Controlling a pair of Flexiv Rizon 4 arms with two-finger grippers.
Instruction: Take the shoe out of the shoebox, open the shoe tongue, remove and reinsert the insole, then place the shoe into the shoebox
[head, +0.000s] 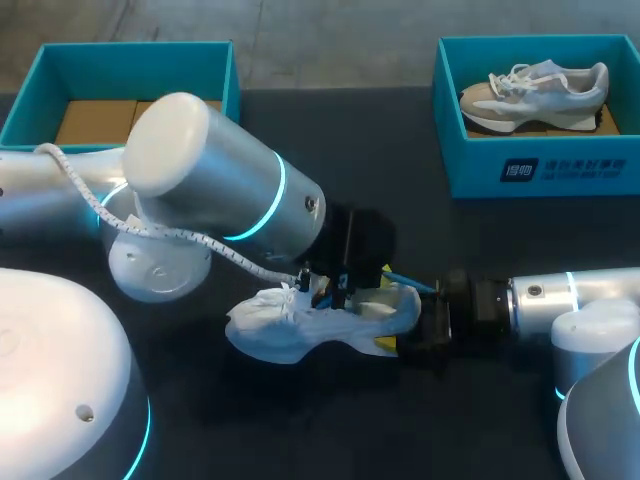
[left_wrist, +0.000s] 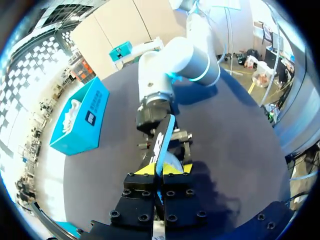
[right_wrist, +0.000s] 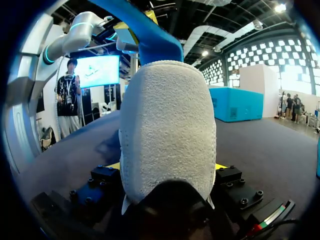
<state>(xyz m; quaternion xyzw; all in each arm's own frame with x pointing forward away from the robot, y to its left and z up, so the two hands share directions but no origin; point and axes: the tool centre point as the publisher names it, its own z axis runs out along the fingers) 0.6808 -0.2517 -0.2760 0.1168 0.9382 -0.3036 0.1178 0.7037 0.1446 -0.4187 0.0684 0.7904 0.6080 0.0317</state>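
One boxed shoe (head: 535, 88) shows overhead, not right wrist.

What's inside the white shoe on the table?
A blue insole sticks out of the shoe's opening, pinched between the left fingers. The interior below is covered.

From above and behind, our head camera looks down on the dark table (head: 480, 240). Our left wrist camera faces along the thin blue insole (left_wrist: 166, 131) in the left gripper (left_wrist: 160, 169) toward our silver right arm (left_wrist: 175, 57), close ahead. Our right wrist camera sits just behind the right gripper (right_wrist: 167, 167). All three share the white knit shoe (right_wrist: 167, 125) between its fingers.
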